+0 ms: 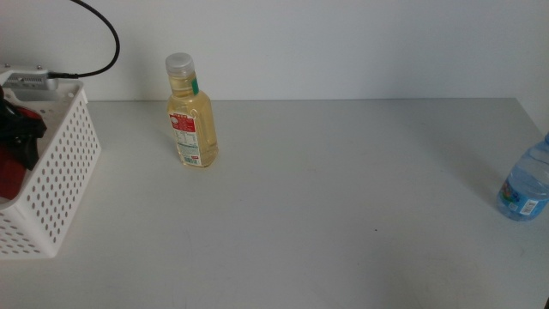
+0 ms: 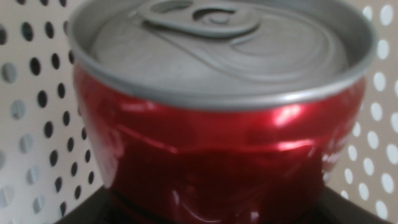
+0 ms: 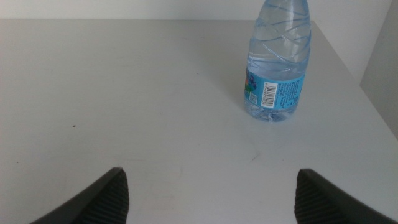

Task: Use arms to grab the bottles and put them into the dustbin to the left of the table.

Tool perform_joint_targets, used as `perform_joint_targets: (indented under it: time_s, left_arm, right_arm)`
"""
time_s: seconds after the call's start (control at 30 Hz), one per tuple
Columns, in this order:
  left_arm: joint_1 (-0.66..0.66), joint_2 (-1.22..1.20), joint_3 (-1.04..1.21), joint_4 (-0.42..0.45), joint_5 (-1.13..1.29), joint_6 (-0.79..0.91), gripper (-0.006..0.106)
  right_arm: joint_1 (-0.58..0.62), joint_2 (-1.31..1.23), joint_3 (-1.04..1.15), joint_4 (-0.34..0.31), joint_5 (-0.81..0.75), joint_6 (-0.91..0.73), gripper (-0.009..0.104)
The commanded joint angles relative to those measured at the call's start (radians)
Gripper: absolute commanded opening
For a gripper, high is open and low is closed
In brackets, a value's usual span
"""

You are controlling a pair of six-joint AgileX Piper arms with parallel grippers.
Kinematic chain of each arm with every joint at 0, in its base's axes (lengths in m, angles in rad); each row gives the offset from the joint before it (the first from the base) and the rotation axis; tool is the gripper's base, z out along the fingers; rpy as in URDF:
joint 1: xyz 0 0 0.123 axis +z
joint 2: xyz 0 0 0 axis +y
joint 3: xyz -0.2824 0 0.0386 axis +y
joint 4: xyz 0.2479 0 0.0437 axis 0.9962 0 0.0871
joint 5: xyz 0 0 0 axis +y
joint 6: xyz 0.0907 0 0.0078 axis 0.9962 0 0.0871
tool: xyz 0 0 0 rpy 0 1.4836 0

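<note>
Right now the red can [image 2: 217,118] sits inside the white perforated dustbin [image 1: 60,163] at the far left edge of the worktop [image 1: 343,197]; the left wrist view is filled by its grey lid and pull tab, with the bin's holed walls on both sides of it. From the middle view the left gripper [image 1: 19,137] shows as a dark shape down inside the bin with a patch of red beside it. Its dark parts lie right under the can in the wrist view, and the jaws pinch the can.

Just right of the bin, near the far wall, the yellow bottle [image 1: 191,116] stands upright with its red-white label facing the near side, well apart from the bin. At the far right edge of the worktop stands the water bottle [image 3: 278,62], upright, with its blue label and barcode showing. The right gripper [image 3: 211,193] hangs low over the bare worktop near that bottle, jaws spread wide and holding nothing, the bottle ahead of them and off to one side
</note>
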Motion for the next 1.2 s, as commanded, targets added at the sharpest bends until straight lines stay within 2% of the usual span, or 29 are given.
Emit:
perform_joint_targets:
  time_s: [0.0, 0.23, 0.43, 0.47, 0.5, 0.53, 0.57, 0.67, 0.8, 1.0, 1.17]
  left_arm:
    - [0.001, -0.054, -0.036, -0.009, 0.076, -0.002, -0.002]
    - [0.001, -0.024, -0.036, -0.03, 0.076, -0.003, 0.0]
    - [0.001, -0.021, -0.036, -0.034, 0.063, -0.003, 0.015]
    - [0.001, -0.021, -0.036, -0.034, 0.061, -0.003, 0.02]
    - [0.001, -0.021, -0.036, -0.033, 0.06, -0.003, 0.034]
    - [0.001, -0.021, -0.036, -0.033, 0.06, -0.003, 0.039]
    - [0.001, -0.026, -0.037, -0.026, 0.063, -0.004, 0.074]
    - [0.001, -0.043, -0.038, -0.009, 0.066, -0.023, 0.084]
    - [0.0, -0.08, -0.039, 0.007, 0.065, -0.059, 0.09]
    - [-0.006, -0.174, -0.039, -0.009, 0.061, -0.17, 0.09]
    - [-0.06, -0.289, -0.033, -0.009, -0.012, -0.211, 0.09]
  right_arm:
    - [0.002, -0.021, -0.009, -0.011, -0.072, -0.005, 0.094]
    - [0.002, -0.021, -0.009, -0.011, -0.072, -0.005, 0.094]
    - [0.002, -0.021, -0.009, -0.011, -0.072, -0.005, 0.094]
    - [0.002, -0.021, -0.009, -0.011, -0.072, -0.005, 0.094]
    - [0.002, -0.021, -0.009, -0.011, -0.072, -0.005, 0.094]
    - [0.002, -0.021, -0.009, -0.011, -0.072, -0.005, 0.094]
    - [0.002, -0.021, -0.009, -0.011, -0.072, -0.005, 0.094]
    - [0.002, -0.021, -0.009, -0.011, -0.072, -0.005, 0.094]
    - [0.002, -0.021, -0.009, -0.011, -0.072, -0.005, 0.094]
    - [0.002, -0.021, -0.009, -0.011, -0.072, -0.005, 0.094]
    - [0.002, -0.021, -0.009, -0.011, -0.072, -0.005, 0.094]
